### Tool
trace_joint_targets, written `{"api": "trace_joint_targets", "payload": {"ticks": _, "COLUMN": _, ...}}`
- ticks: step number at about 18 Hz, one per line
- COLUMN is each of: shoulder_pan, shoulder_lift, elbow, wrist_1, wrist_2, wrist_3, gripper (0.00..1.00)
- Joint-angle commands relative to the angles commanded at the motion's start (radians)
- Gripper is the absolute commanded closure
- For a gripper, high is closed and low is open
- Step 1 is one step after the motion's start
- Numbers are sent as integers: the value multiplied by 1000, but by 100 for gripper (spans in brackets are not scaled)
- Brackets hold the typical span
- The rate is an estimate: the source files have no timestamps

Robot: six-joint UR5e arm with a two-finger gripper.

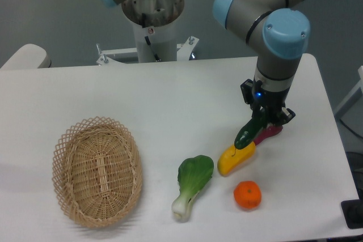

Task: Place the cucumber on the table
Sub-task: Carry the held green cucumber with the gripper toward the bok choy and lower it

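While clamped in the end effector (262, 122), cucumber (248, 133) above yellow vegetable (236, 159), eggplant (269, 133) alongside.

Cucumber (248, 134) looked glossy, plastic-like; counter (170, 100) smooth, matt white; basket (96, 172) at lower left was rough woven wicker.

I think I am looking into a robot lab. A big robot arm (266, 21) is bolted at the far edge of a plain white surface (170, 100). Behind it is a bare grey wall (51, 9). Toy food (248, 194) lies near a basket (96, 171).
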Motion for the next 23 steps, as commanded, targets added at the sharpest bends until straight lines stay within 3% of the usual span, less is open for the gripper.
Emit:
{"api": "trace_joint_targets", "payload": {"ticks": 4, "shoulder_pan": -5, "shoulder_lift": -5, "elbow": 12, "wrist_1": 3, "wrist_2": 2, "wrist_3": -2, "gripper": 79}}
{"api": "trace_joint_targets", "payload": {"ticks": 11, "shoulder_pan": -17, "shoulder_lift": 6, "elbow": -43, "wrist_1": 9, "wrist_2": 3, "wrist_3": 0, "gripper": 79}}
{"api": "trace_joint_targets", "payload": {"ticks": 16, "shoulder_pan": -20, "shoulder_lift": 78, "elbow": -161, "wrist_1": 15, "wrist_2": 0, "wrist_3": 0, "gripper": 79}}
{"api": "trace_joint_targets", "payload": {"ticks": 20, "shoulder_pan": -58, "shoulder_lift": 129, "elbow": -286, "wrist_1": 90, "wrist_2": 3, "wrist_3": -23, "gripper": 79}}
{"api": "trace_joint_targets", "payload": {"ticks": 23, "shoulder_pan": -87, "shoulder_lift": 155, "elbow": -388, "wrist_1": 196, "wrist_2": 3, "wrist_3": -95, "gripper": 79}}
